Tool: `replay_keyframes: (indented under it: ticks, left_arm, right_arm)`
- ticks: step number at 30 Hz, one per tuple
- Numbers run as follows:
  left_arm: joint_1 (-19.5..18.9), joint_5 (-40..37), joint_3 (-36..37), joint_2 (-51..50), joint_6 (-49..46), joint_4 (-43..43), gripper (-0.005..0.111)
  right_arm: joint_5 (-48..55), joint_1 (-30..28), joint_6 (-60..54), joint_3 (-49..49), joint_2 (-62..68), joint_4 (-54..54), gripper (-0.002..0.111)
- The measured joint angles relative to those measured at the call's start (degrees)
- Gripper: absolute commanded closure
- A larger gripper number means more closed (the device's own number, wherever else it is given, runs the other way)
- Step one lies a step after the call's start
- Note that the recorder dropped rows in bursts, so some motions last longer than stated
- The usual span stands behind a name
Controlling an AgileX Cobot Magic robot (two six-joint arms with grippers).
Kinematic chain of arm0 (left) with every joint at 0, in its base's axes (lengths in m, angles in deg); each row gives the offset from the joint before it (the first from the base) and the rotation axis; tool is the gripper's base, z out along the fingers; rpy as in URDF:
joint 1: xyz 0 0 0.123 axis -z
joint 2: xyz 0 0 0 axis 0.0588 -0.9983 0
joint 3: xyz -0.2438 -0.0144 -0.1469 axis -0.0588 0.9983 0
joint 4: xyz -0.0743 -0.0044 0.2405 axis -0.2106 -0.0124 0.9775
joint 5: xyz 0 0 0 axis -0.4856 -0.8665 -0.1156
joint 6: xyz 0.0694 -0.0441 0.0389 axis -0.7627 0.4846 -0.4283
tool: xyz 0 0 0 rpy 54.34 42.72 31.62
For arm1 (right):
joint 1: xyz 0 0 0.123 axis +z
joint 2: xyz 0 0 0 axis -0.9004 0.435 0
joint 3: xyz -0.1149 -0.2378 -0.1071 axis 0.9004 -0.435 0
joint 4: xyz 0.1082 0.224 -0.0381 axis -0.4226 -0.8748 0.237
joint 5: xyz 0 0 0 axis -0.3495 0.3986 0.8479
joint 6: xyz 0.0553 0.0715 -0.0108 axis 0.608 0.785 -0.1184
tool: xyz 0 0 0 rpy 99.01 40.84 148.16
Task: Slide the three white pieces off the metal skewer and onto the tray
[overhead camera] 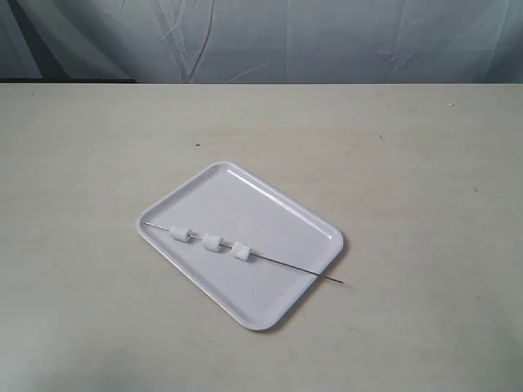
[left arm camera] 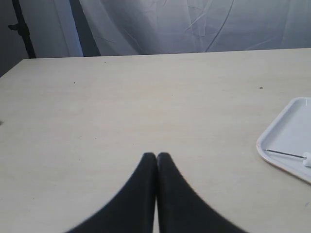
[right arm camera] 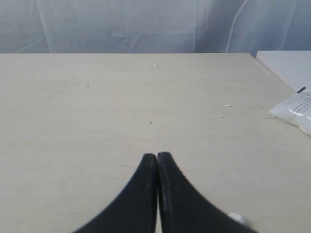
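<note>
A white tray lies on the table, turned at an angle. Across its near half rests the thin metal skewer, its right tip sticking out past the rim. Threaded on it are three white pieces: left, middle, right. Neither gripper shows in the exterior view. In the left wrist view my left gripper is shut and empty over bare table, with the tray corner, the skewer end and one white piece off to one side. My right gripper is shut and empty too.
The beige table ends at a grey-blue cloth backdrop. In the right wrist view a clear plastic bag lies near the table's edge, beside a white surface. A small white scrap lies close by the right gripper.
</note>
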Motion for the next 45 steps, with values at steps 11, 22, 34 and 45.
replay_keyframes:
  ticks: [11, 22, 34, 45]
  left_arm:
    - [0.0, 0.0, 0.0, 0.0, 0.0, 3.2, 0.107]
    - [0.0, 23.3, 0.2, 0.0, -1.7, -8.5, 0.107]
    - [0.0, 29.4, 0.2, 0.0, -2.0, -8.5, 0.107]
    - [0.0, 46.4, -11.4, -4.8, 33.5, 21.8, 0.107]
  right_arm:
    - [-0.1, 0.0, 0.0, 0.0, 0.0, 0.1, 0.108]
    - [-23.9, 0.0, 0.0, 0.0, 0.0, -9.7, 0.108]
    - [-33.1, 0.0, 0.0, 0.0, 0.0, -11.1, 0.108]
    - [-34.8, 1.2, 12.5, 15.9, 3.6, -10.5, 0.108]
